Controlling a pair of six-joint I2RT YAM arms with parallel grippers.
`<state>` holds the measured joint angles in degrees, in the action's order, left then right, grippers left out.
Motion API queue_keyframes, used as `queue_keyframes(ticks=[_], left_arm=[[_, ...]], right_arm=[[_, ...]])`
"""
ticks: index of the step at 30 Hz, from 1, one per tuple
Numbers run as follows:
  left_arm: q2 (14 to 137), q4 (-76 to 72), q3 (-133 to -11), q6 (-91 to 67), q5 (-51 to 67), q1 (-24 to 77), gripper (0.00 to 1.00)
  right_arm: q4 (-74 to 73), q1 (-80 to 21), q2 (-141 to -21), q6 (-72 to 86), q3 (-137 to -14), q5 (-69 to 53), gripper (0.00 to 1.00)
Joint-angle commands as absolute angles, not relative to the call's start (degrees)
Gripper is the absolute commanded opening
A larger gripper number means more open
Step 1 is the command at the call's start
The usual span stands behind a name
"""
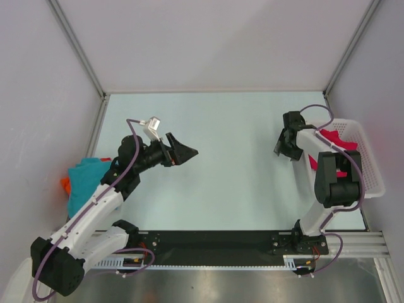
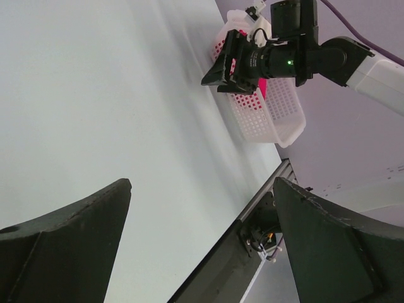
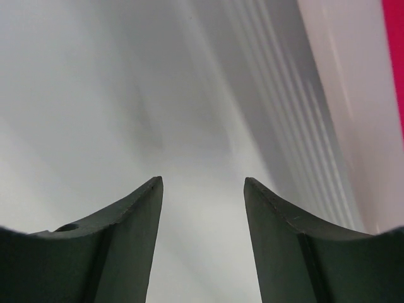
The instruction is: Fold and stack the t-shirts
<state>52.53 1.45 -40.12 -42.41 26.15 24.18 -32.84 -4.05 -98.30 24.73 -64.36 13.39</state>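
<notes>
Two t-shirts lie bunched at the left edge of the top view, by the desk's (image 1: 221, 120) left rim: the orange t-shirt (image 1: 64, 184) shows only as a small patch, touching the teal-blue t-shirt (image 1: 87, 177), whose heap is partly hidden by the left arm. Right of them, left of the frame's centre, the left tool (image 1: 183, 150) hangs over bare desk; its wrist view shows its fingers (image 2: 69, 243) spread wide with nothing between them. Across the pale surface, at centre right, the right tool (image 1: 281, 146) sits just beside the white mesh basket (image 1: 374, 173), on its left. Its own camera shows that tool (image 3: 202, 183) released too, both dark fingers (image 3: 120, 246) apart and only the desk between them. The crimson-pink t-shirt (image 1: 339, 141) lies crumpled inside the basket at the right edge of the frame, partly covered by the right arm; whether any of it hangs over the rim cannot be told.
</notes>
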Motion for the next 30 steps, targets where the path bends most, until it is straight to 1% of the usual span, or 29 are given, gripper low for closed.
queue_keyframes(ticks=[1,3,6,8,11,15,19,20,21,22,23,25,27,30], left_arm=[[51.9,0.2,-39.6,-41.7,26.4,23.6,1.00],[52.1,0.2,-39.3,-41.5,26.4,23.6,1.00],[53.3,0.2,-39.4,-41.3,26.5,23.6,1.00],[53.4,0.3,-39.5,-41.1,26.3,23.6,1.00],[52.8,0.2,-39.4,-40.8,25.8,23.6,1.00],[51.9,0.9,-39.0,-39.9,24.9,23.6,1.00],[51.3,0.2,-38.1,-39.6,26.8,23.6,1.00],[51.2,-1.7,-37.6,-39.6,27.5,23.6,1.00],[50.9,-2.5,-37.4,-39.6,28.6,23.6,1.00],[49.8,-3.2,-37.2,-39.4,30.0,23.6,1.00],[49.3,-4.2,-36.9,-39.1,30.7,23.6,1.00],[47.5,-4.9,-36.7,-38.2,31.5,23.6,1.00],[46.6,-5.0,-36.7,-37.4,31.8,23.6,1.00],[45.8,-4.9,-36.8,-36.6,32.8,23.6,1.00]], right_arm=[[-35.2,-3.5,-95.6,24.0,-67.0,13.8,0.61],[-35.4,-5.9,-94.2,23.3,-68.4,12.6,0.61],[-39.2,-10.5,-93.9,22.9,-75.7,13.2,0.62],[-42.7,-12.2,-94.0,22.9,-82.4,14.0,0.63],[-45.3,-13.4,-93.0,23.5,-88.4,13.7,0.63],[-46.1,-12.7,-90.1,24.2,-89.7,13.4,0.64],[-48.0,-9.9,-87.6,24.0,-88.1,16.2,0.66],[-48.0,-7.6,-87.0,23.7,-87.2,16.2,0.66],[-47.6,-6.1,-85.4,23.6,-85.9,15.4,0.67],[-46.4,-4.4,-84.6,23.4,-83.1,11.9,0.67],[-45.7,-0.5,-83.9,23.3,-81.1,10.0,0.68],[-43.1,3.8,-81.7,23.6,-75.8,6.2,0.69],[-41.4,8.1,-80.4,23.9,-72.8,4.8,0.69],[-40.3,11.6,-79.9,25.7,-68.7,5.5,0.69]])
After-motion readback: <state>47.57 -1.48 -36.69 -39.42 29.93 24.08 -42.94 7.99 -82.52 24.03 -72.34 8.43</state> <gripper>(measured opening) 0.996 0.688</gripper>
